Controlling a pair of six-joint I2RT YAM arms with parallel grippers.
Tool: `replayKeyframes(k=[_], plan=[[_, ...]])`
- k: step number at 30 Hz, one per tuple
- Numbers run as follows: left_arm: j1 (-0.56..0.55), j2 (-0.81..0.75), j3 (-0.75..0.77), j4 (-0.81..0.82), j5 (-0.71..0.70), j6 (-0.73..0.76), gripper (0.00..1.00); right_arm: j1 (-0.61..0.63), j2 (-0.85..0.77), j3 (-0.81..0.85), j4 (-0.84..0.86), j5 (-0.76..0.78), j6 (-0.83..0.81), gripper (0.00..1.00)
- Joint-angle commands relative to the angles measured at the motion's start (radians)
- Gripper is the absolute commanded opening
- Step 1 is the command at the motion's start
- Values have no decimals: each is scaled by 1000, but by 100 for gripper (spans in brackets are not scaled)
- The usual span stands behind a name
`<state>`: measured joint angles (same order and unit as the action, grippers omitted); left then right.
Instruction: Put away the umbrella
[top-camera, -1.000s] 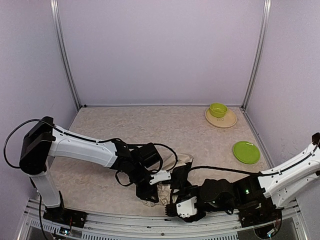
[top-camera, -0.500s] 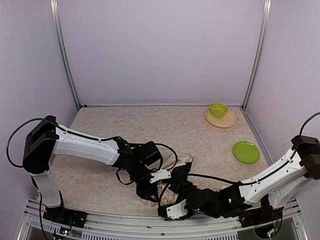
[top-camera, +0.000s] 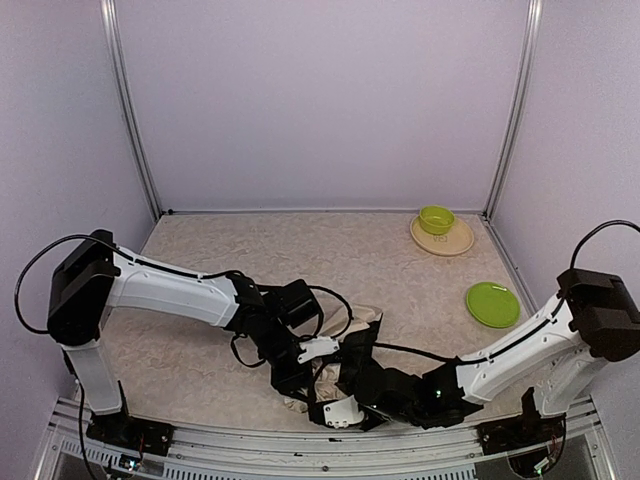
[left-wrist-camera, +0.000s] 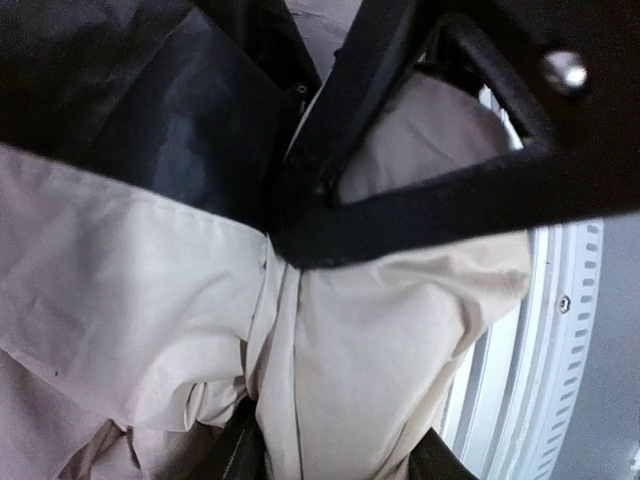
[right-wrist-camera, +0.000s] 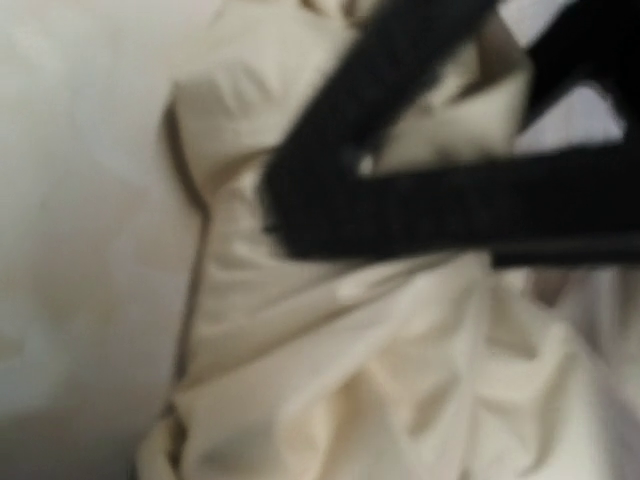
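Observation:
The umbrella (top-camera: 372, 322) lies crumpled at the table's near edge, cream fabric outside with black lining (left-wrist-camera: 150, 120) showing. Its shaft and handle are hidden. My left gripper (top-camera: 292, 385) is down on the bundle. In the left wrist view a thick fold of cream fabric (left-wrist-camera: 380, 330) sits pinched between my left gripper's (left-wrist-camera: 335, 455) dark fingers. My right gripper (top-camera: 335, 408) lies low along the near edge, pressed against the same bundle beside the left one. The right wrist view is blurred and filled with cream fabric (right-wrist-camera: 330, 400); a dark gripper finger crosses it.
A green bowl (top-camera: 436, 219) stands on a tan plate (top-camera: 447, 240) at the back right. A green plate (top-camera: 492, 303) lies at the right. The metal rail (left-wrist-camera: 565, 300) of the near edge runs right beside the umbrella. Black cables loop over the left arm.
My right arm has stretched further left along the near edge, bringing its gripper up against the umbrella next to the left gripper. The left arm has hardly moved.

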<state>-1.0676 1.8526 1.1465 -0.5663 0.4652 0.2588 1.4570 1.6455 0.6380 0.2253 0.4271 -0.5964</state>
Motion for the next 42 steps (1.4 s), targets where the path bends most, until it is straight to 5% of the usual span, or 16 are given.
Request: replayKeyframes(k=[1, 6, 14, 22, 28, 34, 42], plan=[[29, 23, -31, -13, 80, -25, 40, -10, 51, 42, -30, -76, 108, 14], [101, -100, -113, 121, 40, -164, 59, -38, 2, 48, -118, -224, 285, 1], [176, -612, -402, 562, -262, -384, 80, -123, 14, 70, -249, -417, 467, 0], [51, -959, -562, 566, -395, -165, 77, -283, 41, 83, -249, -748, 557, 0], [-234, -842, -594, 525, -632, 227, 78, -414, 59, 59, -213, -973, 641, 0], [-266, -604, -547, 640, -698, 478, 80, -478, 138, 80, -235, -1120, 647, 0], [-260, -386, -483, 656, -596, 618, 80, -529, 242, 143, -319, -1250, 589, 0]])
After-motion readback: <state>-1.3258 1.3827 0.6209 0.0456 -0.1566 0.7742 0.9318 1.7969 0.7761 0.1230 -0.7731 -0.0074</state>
